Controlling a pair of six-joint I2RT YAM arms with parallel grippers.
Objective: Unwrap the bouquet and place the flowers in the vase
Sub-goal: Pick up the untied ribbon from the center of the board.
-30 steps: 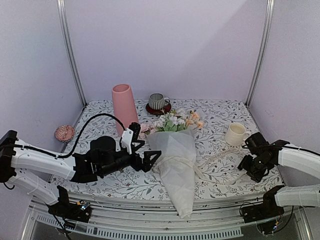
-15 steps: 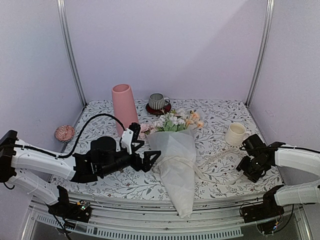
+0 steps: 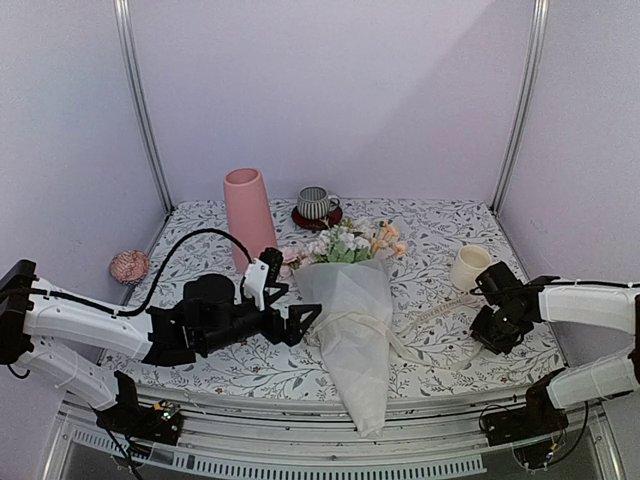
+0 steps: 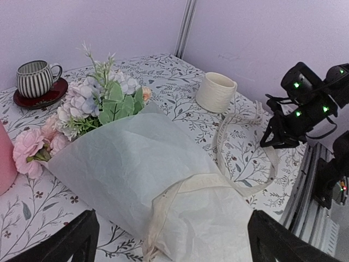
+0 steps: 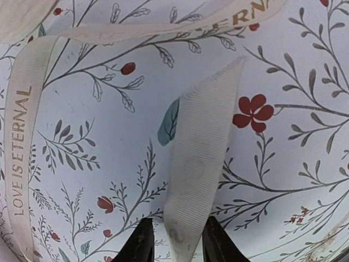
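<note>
End of the ribbon (image 5: 199, 158) between the fingers of the right gripper (image 5: 177, 243)
It runs straight ahead from them; pinched or only flanked, I cannot tell. The bouquet (image 4: 142, 164) lies just ahead of the left gripper (image 4: 174, 243), fingers wide apart

The bouquet (image 3: 352, 320) is laid at centre, blooms rearward, with the vase (image 3: 249, 212) stood behind-left, one mug (image 3: 317, 203) set on a saucer (image 3: 304, 218) behind, a second mug (image 3: 469, 268) to the right, and the ribbon (image 3: 435, 312) trailed rightward before it.
</note>
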